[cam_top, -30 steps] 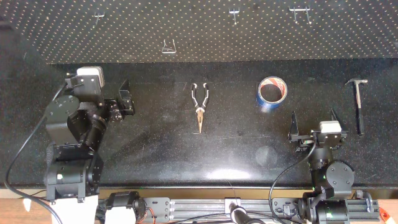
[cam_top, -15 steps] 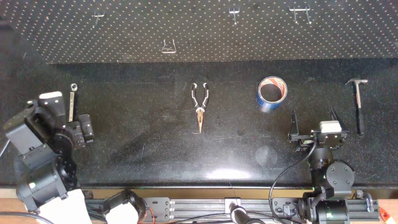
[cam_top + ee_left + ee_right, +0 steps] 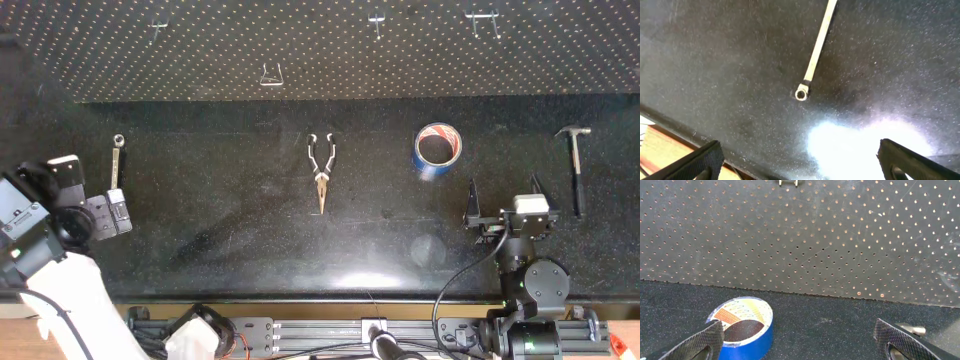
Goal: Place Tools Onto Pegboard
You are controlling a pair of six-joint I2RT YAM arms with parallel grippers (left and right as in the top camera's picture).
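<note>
A slim silver wrench (image 3: pixel 116 163) lies at the table's far left, and in the left wrist view the wrench (image 3: pixel 816 50) shows its ring end nearest the camera. My left gripper (image 3: pixel 108 213) hovers just in front of it, open and empty, as the spread of my left gripper (image 3: pixel 800 172) confirms. Pliers (image 3: pixel 321 170) lie mid-table, a blue tape roll (image 3: pixel 437 149) right of them, a hammer (image 3: pixel 575 165) at the far right. My right gripper (image 3: pixel 503 197) rests open near the front, facing the tape roll (image 3: pixel 742 325) and pegboard (image 3: pixel 805 245).
The pegboard (image 3: pixel 330 45) spans the back with a triangular hook (image 3: pixel 270 75) and further hooks (image 3: pixel 483 20) higher up. The table's front edge (image 3: pixel 685 137) runs close beneath the left gripper. Open black tabletop lies between the tools.
The left arm has swung left and back toward the front edge, uncovering the wrench. The right arm has stayed still.
</note>
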